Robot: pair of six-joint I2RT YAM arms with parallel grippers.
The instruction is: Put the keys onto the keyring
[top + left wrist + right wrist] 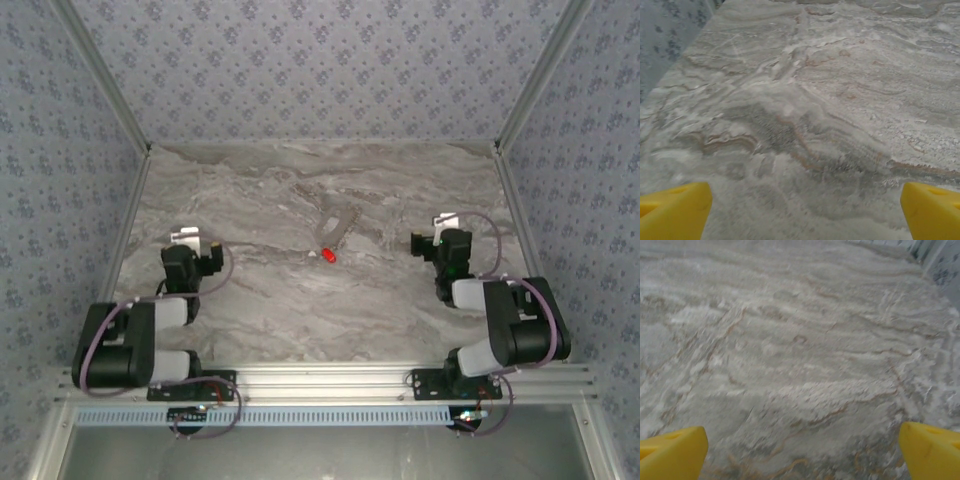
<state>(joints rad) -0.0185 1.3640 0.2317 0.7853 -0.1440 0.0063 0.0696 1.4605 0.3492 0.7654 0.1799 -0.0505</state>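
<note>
Tabletop (300, 310) of grey veined marble is in the middle of the overhead view, with two black arms (130, 340) folding back at its near edge. The left tool (188, 240) and right tool (440, 228) are sitting well apart. Each wrist view is showing yellow fingertips (675, 210) (672, 450) spreading wide over veined stone, gripping nothing. From above, the pale keyring (338, 226) is lying mid-tabletop between the tools, and the tiny red key (328, 255) is lying just beside its near end.

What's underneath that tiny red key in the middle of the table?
The tiny red-headed key lies on the grey marble-patterned table. The thin pale loop lies just behind it; whether its end tucks under the key is too small to tell.
</note>
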